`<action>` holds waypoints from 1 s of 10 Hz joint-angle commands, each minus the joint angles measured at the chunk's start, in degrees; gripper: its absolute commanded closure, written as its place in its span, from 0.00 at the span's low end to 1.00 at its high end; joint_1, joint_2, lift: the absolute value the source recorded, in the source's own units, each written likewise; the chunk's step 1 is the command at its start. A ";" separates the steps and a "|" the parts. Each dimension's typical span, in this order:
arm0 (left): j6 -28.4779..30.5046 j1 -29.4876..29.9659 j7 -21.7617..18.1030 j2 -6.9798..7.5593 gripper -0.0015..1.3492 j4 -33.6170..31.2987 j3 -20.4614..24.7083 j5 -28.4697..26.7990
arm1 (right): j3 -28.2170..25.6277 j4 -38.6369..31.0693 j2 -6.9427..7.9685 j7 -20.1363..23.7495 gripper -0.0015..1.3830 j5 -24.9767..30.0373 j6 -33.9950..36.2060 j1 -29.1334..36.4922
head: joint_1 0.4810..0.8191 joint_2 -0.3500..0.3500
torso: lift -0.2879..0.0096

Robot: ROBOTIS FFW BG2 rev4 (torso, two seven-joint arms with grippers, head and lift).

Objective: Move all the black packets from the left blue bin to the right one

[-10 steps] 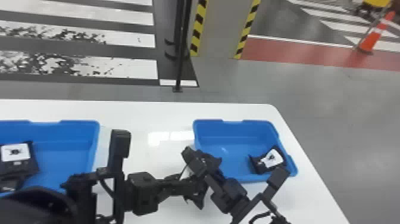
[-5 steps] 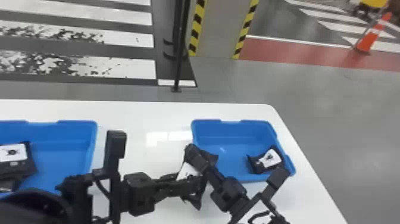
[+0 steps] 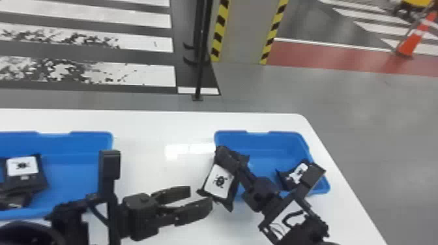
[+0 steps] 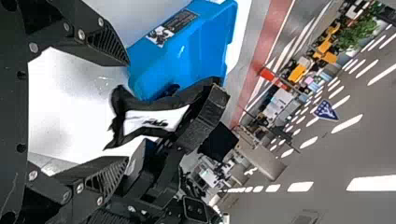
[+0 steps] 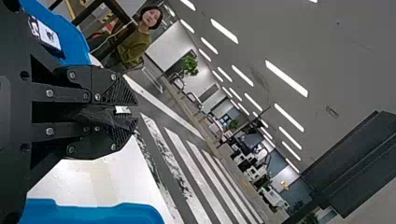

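The black packet [image 3: 219, 183] is pinched at one end by the right claw [image 5: 134, 112], beside the right bin [image 3: 288, 134]; how deeply is hard to tell. Likely light, soft and a little slippery, it is best gripped well inside its edge. Since the earlier frame, the left claw [image 3: 200, 196] has been opened wide and drawn off it.

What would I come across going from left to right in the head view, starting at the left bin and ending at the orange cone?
Left bin → left pincer → held packet → packet in the right bin → orange cone.
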 commanded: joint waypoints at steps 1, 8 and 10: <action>0.16 2.41 -0.14 -0.09 0.12 -2.58 3.51 -1.09 | -0.86 5.21 -1.63 -0.43 0.93 3.67 0.00 -5.39 | 0.63 0.17 | 0.50; 2.97 6.91 0.12 -1.32 0.12 -10.32 17.67 -12.52 | -13.89 2.11 1.01 -4.38 0.09 29.49 -1.83 -4.27 | 0.63 0.13 | 0.50; 3.96 6.91 1.88 -1.94 0.12 -11.58 22.82 -17.89 | -13.77 -8.86 4.17 -4.65 0.15 29.95 -3.80 6.00 | 0.63 0.19 | 0.50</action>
